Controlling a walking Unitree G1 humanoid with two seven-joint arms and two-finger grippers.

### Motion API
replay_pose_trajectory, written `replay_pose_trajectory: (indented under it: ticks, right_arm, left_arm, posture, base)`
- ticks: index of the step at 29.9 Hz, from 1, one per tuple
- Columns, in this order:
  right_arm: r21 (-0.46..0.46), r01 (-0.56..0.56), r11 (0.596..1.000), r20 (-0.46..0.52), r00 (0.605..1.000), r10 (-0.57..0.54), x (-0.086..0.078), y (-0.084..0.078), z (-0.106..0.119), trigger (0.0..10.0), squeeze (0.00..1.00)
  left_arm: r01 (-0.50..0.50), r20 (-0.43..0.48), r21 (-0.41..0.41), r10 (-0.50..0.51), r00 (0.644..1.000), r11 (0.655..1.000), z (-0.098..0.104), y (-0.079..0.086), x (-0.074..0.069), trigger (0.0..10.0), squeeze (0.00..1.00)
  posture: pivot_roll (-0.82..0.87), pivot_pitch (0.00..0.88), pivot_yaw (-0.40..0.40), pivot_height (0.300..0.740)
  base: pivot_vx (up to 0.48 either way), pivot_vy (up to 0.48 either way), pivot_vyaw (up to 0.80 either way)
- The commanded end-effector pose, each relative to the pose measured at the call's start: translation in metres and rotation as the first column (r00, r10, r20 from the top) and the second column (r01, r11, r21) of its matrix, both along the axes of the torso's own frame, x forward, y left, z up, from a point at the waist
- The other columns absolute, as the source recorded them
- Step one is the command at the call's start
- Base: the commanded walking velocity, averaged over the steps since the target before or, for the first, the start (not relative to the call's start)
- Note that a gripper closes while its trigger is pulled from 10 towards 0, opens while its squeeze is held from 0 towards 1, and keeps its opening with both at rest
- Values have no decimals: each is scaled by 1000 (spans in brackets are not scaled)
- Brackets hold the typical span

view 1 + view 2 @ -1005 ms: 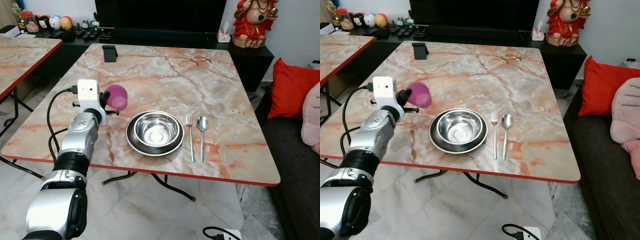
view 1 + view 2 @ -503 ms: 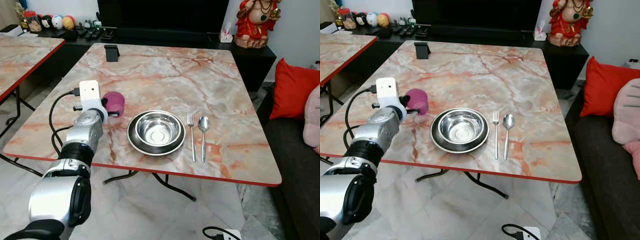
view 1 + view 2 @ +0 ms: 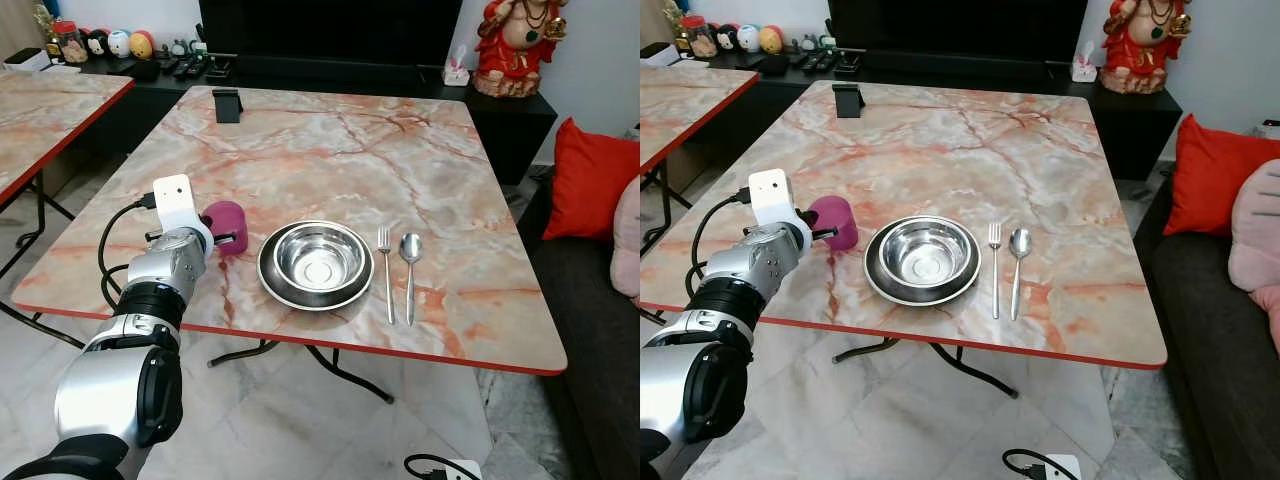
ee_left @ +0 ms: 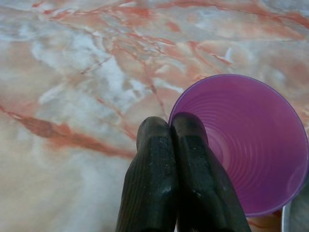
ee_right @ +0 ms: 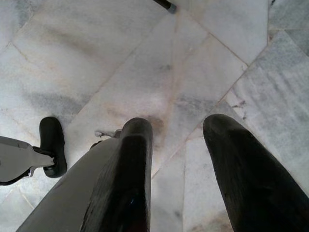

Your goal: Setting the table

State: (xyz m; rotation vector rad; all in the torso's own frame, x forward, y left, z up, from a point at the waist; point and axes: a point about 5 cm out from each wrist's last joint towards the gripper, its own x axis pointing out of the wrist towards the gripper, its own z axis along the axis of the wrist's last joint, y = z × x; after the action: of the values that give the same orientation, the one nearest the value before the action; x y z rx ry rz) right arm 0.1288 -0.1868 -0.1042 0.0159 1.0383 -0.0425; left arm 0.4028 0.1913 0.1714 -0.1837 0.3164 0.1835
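1. Marble worktop [image 3: 330, 150] fills mid-frame.
2. Purple cup [image 3: 226, 227] stands centre-left, beside steel bowl [image 3: 316, 262].
3. Left hand [image 4: 172, 130] pinches its rim; release gently, upright.
4. Right hand [image 5: 178, 140] hangs spread.

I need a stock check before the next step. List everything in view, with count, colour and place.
cup: one, purple, upright on the table left of the bowl, rim pinched by the left gripper
bowl: one, steel, near the front edge
fork: one, silver, right of the bowl
spoon: one, silver, right of the fork
table: one, marble pattern with red edge
black stand: one, at the far edge
red cushion: one, on the sofa at the right
left gripper: fingers closed on the cup's rim
right gripper: open, hanging over the floor
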Motion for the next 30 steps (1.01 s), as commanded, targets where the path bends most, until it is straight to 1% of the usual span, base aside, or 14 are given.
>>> replay_pose_trajectory:
  ticks: [1, 7, 15, 18, 29, 30]
  right_arm:
    - [-6, -2, 1000, -6, 1000, 2, -2, -2, 0, 10000, 0]
    - [-8, -3, 1000, -7, 1000, 3, -2, -3, 0, 10000, 0]
    - [-6, -3, 1000, -9, 1000, 3, -3, -2, -1, 10000, 0]
    - [-6, -3, 1000, -10, 1000, 3, -3, -2, -1, 10000, 0]
    - [-5, 1, 1000, -8, 1000, -1, -2, -2, -1, 10000, 0]
    - [-5, 2, 1000, -9, 1000, -2, -2, -2, -1, 10000, 0]
  left_arm:
    - [1, -13, -6, -1, 1000, 1000, 3, -3, 1, 10000, 0]
    - [14, -7, -19, -14, 1000, 1000, 7, -7, 3, 10000, 0]
    - [35, 8, -14, -35, 999, 999, 14, -7, 3, 10000, 0]
    - [51, -6, 2, -51, 999, 999, 13, -7, 3, 10000, 0]
    - [66, -12, -1, -66, 998, 998, 12, -11, 2, 10000, 0]
    - [67, -12, -1, -67, 998, 998, 12, -11, 2, 10000, 529]
  posture:
    - [32, 0, -30, 740]
    - [33, 0, -31, 740]
    - [34, 0, -30, 740]
    - [35, 0, -29, 740]
    - [35, 0, -28, 740]
    - [36, 0, -29, 740]
  base:
    - [0, 0, 0]
    - [0, 0, 0]
    - [0, 0, 0]
    - [0, 0, 0]
    - [0, 0, 0]
    - [0, 0, 0]
